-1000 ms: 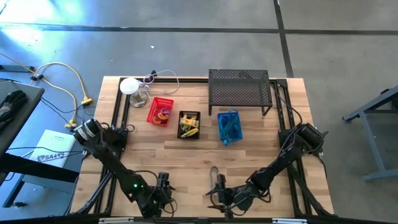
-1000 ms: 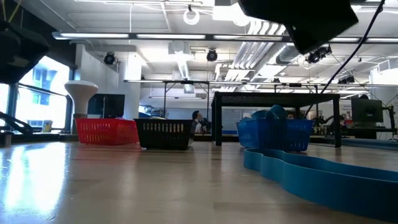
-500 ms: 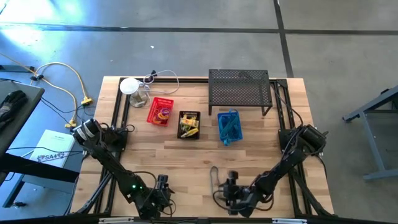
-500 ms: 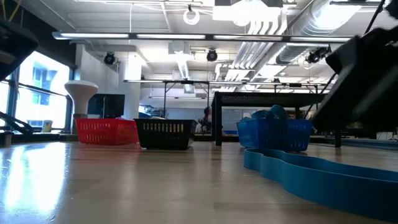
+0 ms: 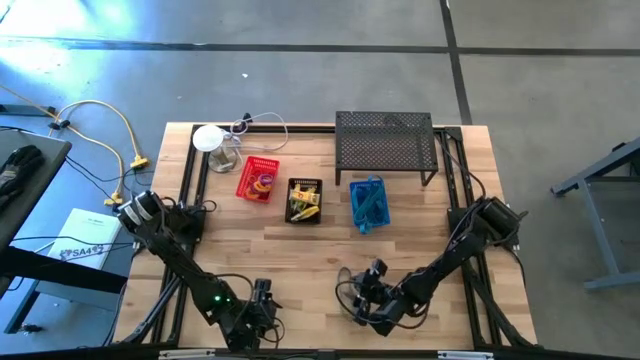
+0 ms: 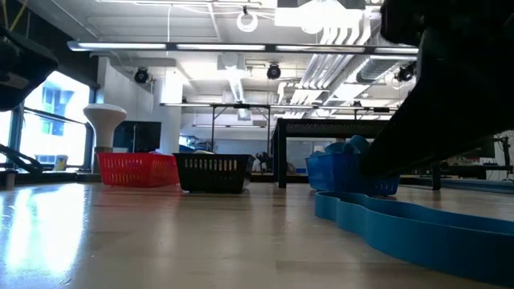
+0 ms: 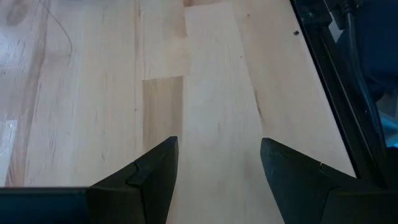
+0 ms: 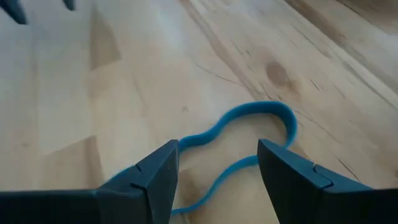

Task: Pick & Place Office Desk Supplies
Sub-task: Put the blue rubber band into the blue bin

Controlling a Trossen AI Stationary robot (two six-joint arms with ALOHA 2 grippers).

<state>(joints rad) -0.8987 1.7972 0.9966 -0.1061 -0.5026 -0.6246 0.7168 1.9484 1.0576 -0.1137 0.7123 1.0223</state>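
Note:
A blue rubber-band loop [image 8: 249,140] lies flat on the wooden table near its front edge, and also shows in the low view [image 6: 385,225] and the high view [image 5: 345,288]. My right gripper [image 8: 217,155] is open, tipped down over the band's near part, one finger on each side of a strand [image 5: 360,297]. My left gripper [image 7: 219,149] is open over bare wood at the front left [image 5: 262,298]. At the far side a red basket [image 5: 258,179], a black basket [image 5: 304,200] and a blue basket [image 5: 367,204] hold small supplies. My right gripper stands open over the band's near strands [image 8: 205,193], coming slanting down from the table's near right. Whether a fingertip touches the band I cannot tell. The band lies slack on the table.
A black wire-mesh shelf [image 5: 386,143] stands at the far right behind the blue basket. A white round object [image 5: 208,138] with a cable sits at the far left corner. Bare wood lies between the baskets and my grippers.
My right gripper has come down toward the blue band, tipping its fingers downward and rolling its wrist as it sank. In the low view its dark arm has dropped from the top to the right side. The band has stayed in place.

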